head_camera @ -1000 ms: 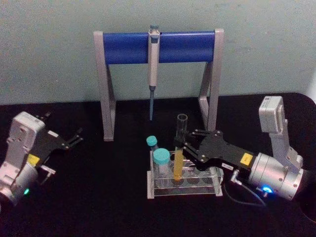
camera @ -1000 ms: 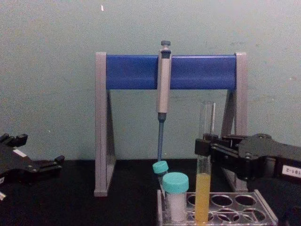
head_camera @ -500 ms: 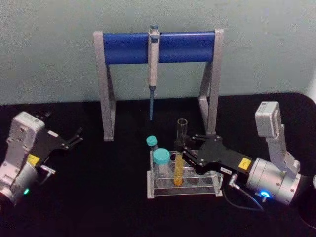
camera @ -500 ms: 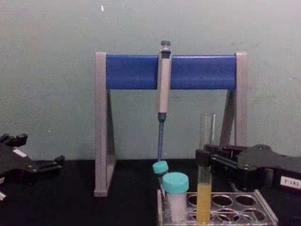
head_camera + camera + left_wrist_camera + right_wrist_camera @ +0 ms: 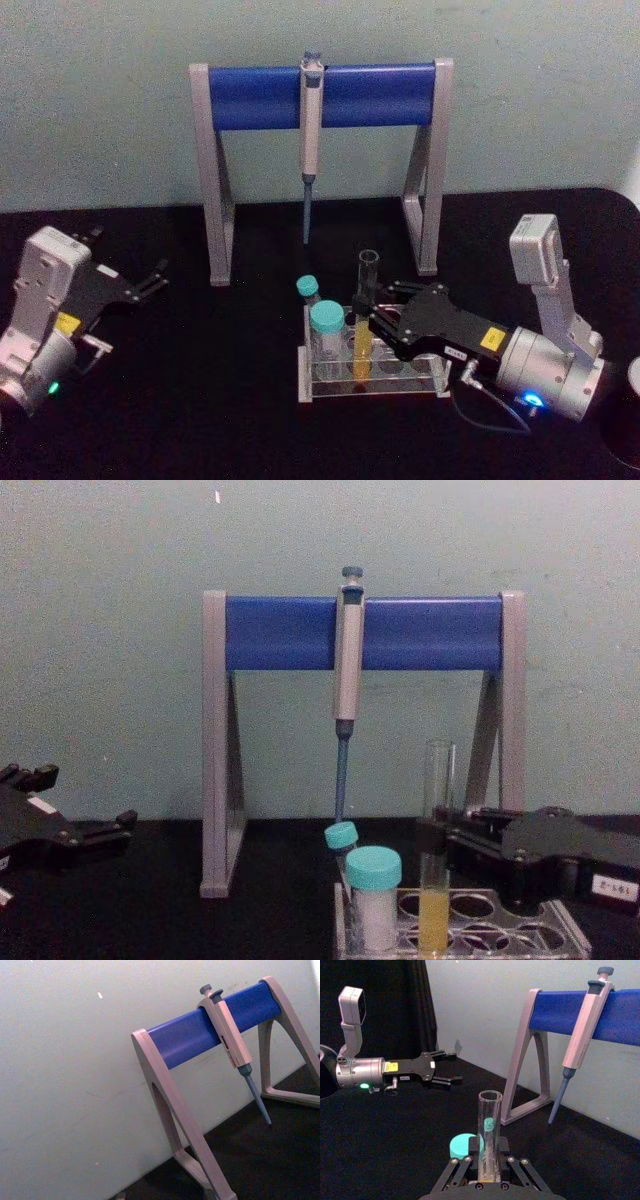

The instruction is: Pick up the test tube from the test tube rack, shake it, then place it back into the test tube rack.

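Head view — right gripper (image 5: 372, 318) level, clamping test tube (image 5: 364, 318) upright.

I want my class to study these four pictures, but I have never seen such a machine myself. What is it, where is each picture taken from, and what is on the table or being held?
It is a robot with two arms, each ending in a claw. One picture looks down from its head, one looks across from its chest, and each wrist carries a camera too. On the black table stands a grey-and-blue stand with a pipette hanging on it. In front is a clear test tube rack holding two teal-capped vials. The right claw grips the test tube of yellow liquid, whose lower end sits in the rack. The left claw rests open, off to the left.
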